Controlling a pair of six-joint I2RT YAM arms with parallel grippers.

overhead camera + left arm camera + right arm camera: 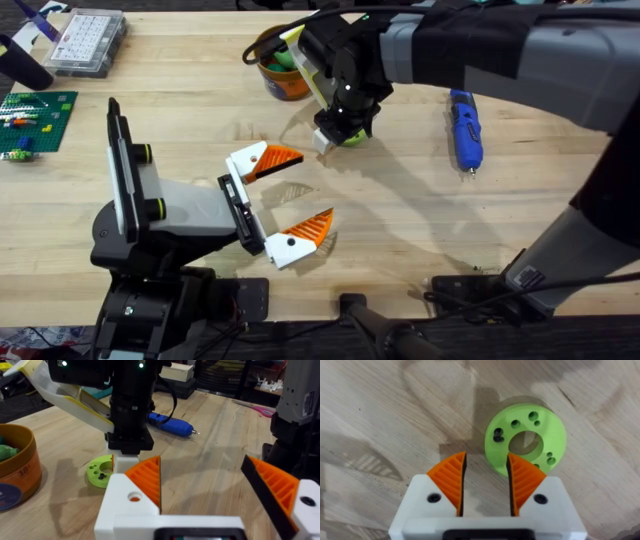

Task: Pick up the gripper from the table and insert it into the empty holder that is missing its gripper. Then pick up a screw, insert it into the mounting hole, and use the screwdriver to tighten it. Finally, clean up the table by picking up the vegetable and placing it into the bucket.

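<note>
My right gripper (pixel 485 480) points down at the table (pixel 400 220), its orange ribbed pads (pixel 449 479) set a narrow gap apart with bare wood between them; they hold nothing. Just beyond the fingertips lies a green ring-shaped disc (pixel 526 440) with a large centre bore and several small holes, one of which appears to carry a dark screw. The disc rests flat on the wood, offset to one side of the gap; one pad's tip meets or overlaps its rim, the other stands clear. I cannot tell whether the pad touches it.

My left gripper (pixel 282 206) rests low over the table, spread wide and empty, facing the right gripper from nearby. In its wrist view the green disc (pixel 101 471) lies at the foot of the right gripper (pixel 129 450).

Step in hand, by my judgement: work around this green part, the fitting or screw stage, with neither fastening nor clean-up visibly complete. The blue screwdriver (pixel 466 128) lies flat and untouched, well apart from my right fingers, bit towards the near edge. The orange bucket (pixel 283 68) stands beyond the right gripper, with something green inside.

Next move requirement: shift the right gripper sideways until the disc rim sits centred in the gap, or widen the fingers, before closing. Closing as placed would likely push the disc away
</note>
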